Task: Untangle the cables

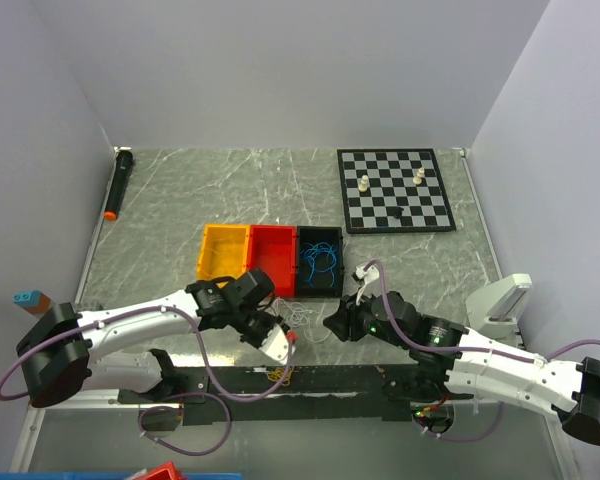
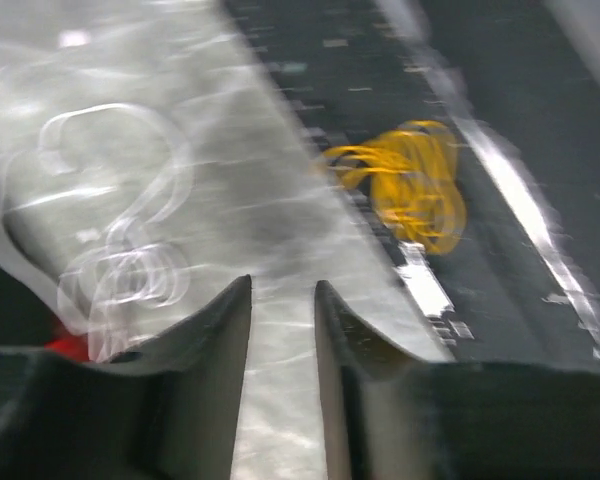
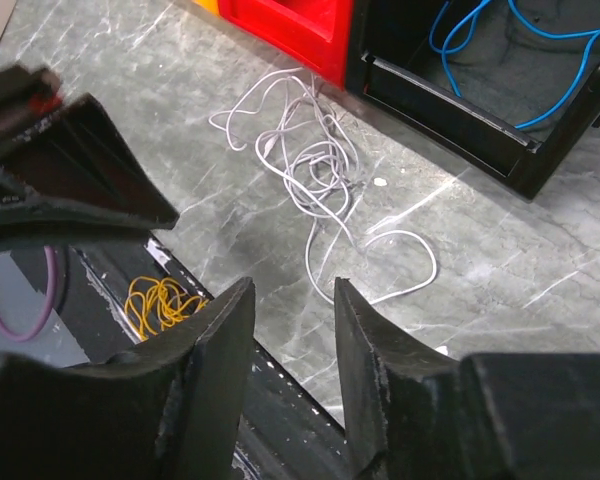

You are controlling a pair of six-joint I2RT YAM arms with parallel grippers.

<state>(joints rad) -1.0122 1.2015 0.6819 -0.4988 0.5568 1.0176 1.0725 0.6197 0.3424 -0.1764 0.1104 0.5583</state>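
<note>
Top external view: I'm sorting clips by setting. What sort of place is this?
Probably a robotics lab test cell: plain walls box in a marble-patterned table, the left arm and right arm are mounted at its near edge, and staged props sit on it, a row of bins and a chessboard.

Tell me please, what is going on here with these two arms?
An untangling job is under way. The blue cable lies in the black bin. The white cable lies loose on the table before the bins, and the yellow-orange cable sits on the black rail at the near edge. The left tool and the right tool are both open and empty, near the white cable.
</note>
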